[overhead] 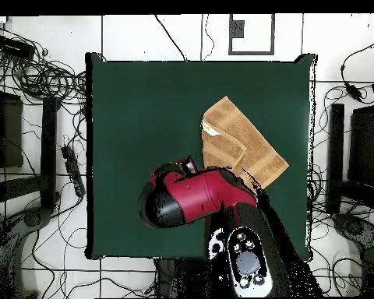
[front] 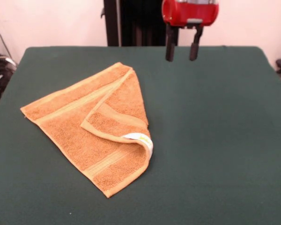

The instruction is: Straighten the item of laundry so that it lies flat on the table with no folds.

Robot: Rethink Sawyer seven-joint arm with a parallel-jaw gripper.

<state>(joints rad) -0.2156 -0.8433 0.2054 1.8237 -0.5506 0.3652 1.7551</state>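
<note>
The orange-tan towel [front: 96, 126] lies on the dark green table [front: 215, 140], left of centre in the front view. One corner is folded over onto the middle, with the white label [front: 139, 138] showing at the fold. In the overhead view the towel [overhead: 241, 144] lies right of centre, partly hidden by the arm. My gripper [front: 182, 51] hangs open and empty above the far side of the table, up and to the right of the towel, well apart from it. Its two dark fingers [front: 170, 44] point down.
The red and black arm [overhead: 194, 195] reaches over the table from the robot's base in the overhead view. Cables and equipment [overhead: 34, 86] lie on the floor beside the table. The robot's pedestal [front: 131, 23] stands behind the far edge.
</note>
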